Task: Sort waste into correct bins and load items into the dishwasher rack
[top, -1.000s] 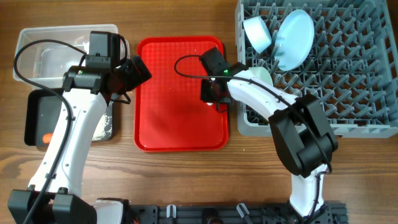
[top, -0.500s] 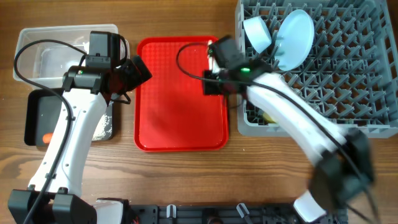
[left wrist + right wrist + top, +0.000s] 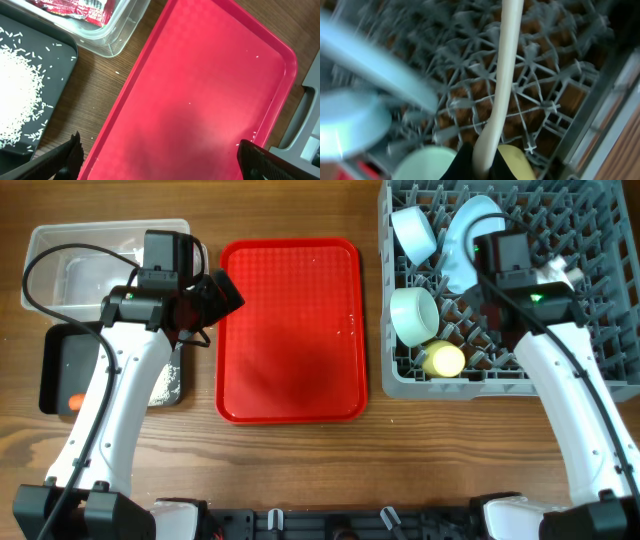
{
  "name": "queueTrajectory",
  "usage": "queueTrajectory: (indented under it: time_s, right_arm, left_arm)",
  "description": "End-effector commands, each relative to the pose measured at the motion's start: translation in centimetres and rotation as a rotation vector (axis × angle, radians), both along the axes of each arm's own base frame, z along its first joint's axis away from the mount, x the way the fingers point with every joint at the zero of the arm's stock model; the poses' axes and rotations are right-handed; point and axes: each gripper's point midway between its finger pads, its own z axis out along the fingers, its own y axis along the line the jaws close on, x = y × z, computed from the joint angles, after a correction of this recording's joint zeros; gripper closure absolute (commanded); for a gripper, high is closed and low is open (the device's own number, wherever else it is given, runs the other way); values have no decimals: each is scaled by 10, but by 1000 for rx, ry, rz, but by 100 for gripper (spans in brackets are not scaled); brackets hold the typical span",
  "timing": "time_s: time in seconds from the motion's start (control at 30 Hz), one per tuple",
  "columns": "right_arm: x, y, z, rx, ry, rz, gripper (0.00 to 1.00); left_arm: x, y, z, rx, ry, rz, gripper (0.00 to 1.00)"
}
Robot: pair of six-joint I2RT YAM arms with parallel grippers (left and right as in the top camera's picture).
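The dishwasher rack (image 3: 600, 330) holds one pale blue bowl (image 3: 412, 232), one pale green bowl (image 3: 412, 310), one plate (image 3: 462, 250) — part-hidden by the right arm (image 3: 580, 410) — and one yellow cup (image 3: 443, 360). The right fingers (image 3: 462, 165) clench the white spoon (image 3: 507, 65) above it; the left fingers (image 3: 60, 160) are spread, empty.

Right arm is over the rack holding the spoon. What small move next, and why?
Probably lower the white spoon into an open part of the dishwasher rack, then open the jaws: the right gripper grips it over the pegs, beside the plate.
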Motion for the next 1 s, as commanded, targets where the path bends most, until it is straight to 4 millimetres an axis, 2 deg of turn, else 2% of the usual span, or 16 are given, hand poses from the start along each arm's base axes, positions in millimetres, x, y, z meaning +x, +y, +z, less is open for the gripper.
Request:
queueTrajectory:
  time_s: [0.0,0.13,0.33,0.43,0.47,0.5,0.53,0.63,0.67,0.73,0.77,0.8,0.83,0.87,0.9,0.97]
  right_arm:
    - [-1,-2,-24,135,-46,-252,96]
    - [6,11,-46,204,-11,-247,96]
    - [14,33,-98,299,130,-225,96]
    - [16,37,-104,316,141,-220,95]
    - [16,37,-104,316,141,-220,78]
    - [15,37,-104,315,143,-219,45]
    - [16,37,-103,305,146,-188,37]
    - [20,39,-99,289,156,-98,36]
    - [22,40,-92,286,144,-67,36]
    - [28,40,-66,268,82,-6,36]
    - [32,38,-41,245,21,36,36]
    - [33,37,-7,221,-62,96,31]
    - [33,37,11,208,-105,130,29]
    - [29,36,38,180,-168,189,28]
    - [23,36,60,150,-216,242,28]
    - [-5,44,117,70,-343,460,27]
  left_arm:
    - [1,-2,0,-11,1,3,0]
    - [1,-2,0,-11,1,3,0]
    - [1,-2,0,-11,1,3,0]
    - [1,-2,0,-11,1,3,0]
    - [1,-2,0,-11,1,3,0]
    - [1,-2,0,-11,1,3,0]
    - [1,-2,0,-11,1,3,0]
    - [1,-2,0,-11,1,3,0]
    - [1,-2,0,-11,1,3,0]
    - [1,-2,0,-11,1,3,0]
    - [1,-2,0,-11,1,3,0]
    - [1,-2,0,-11,1,3,0]
    - [1,-2,0,-11,1,3,0]
    - [1,-2,0,-11,1,3,0]
    - [1,-2,0,-11,1,3,0]
    - [1,-2,0,-11,1,3,0]
